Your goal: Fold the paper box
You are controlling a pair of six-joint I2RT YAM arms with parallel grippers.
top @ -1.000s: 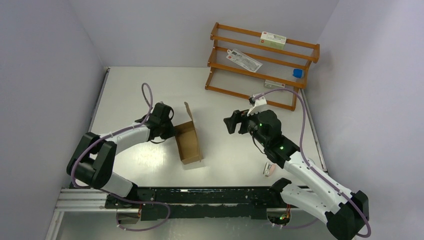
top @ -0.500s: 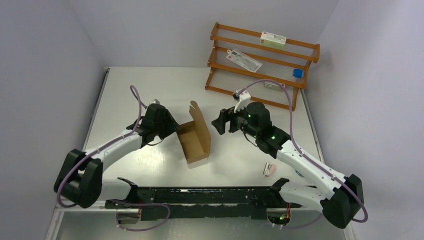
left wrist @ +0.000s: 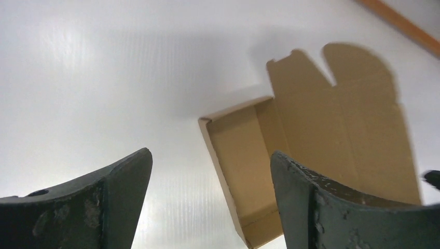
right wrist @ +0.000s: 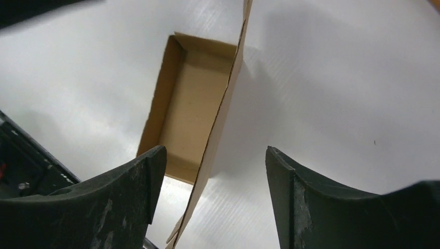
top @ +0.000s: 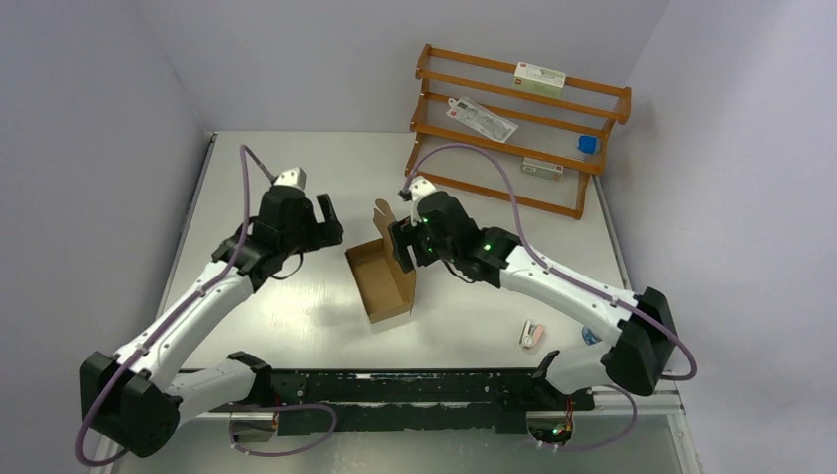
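A: On your left, your left gripper [top: 329, 219] hangs over bare table [top: 247, 178], jaws spread wide and empty, apart from the paper box [top: 383, 286]

B: Agreed. From your left wrist you see the box just ahead, its tray nearest you and its lid [top: 387, 222] standing up on the far side

A: The box sits mid-table between your two arms, brown tray open upward, lid upright along its right-hand edge

B: Your right gripper [top: 402, 247] is right at that lid. Its jaws are wide too, and in your right wrist view the lid's edge runs up between the two fingers [right wrist: 129, 192]. You cannot tell whether either pad touches it

A: So the lid itself stands between that gripper and the tray

B: Further right, a small white-and-pink item [top: 531, 334] lies on the table near your right arm, well apart from the box

A: At the far right the wooden rack [top: 513, 148] stands in the back corner, holding a white carton [top: 539, 77], a flat packet [top: 482, 117] and a small blue thing [top: 588, 144], all well apart from the box
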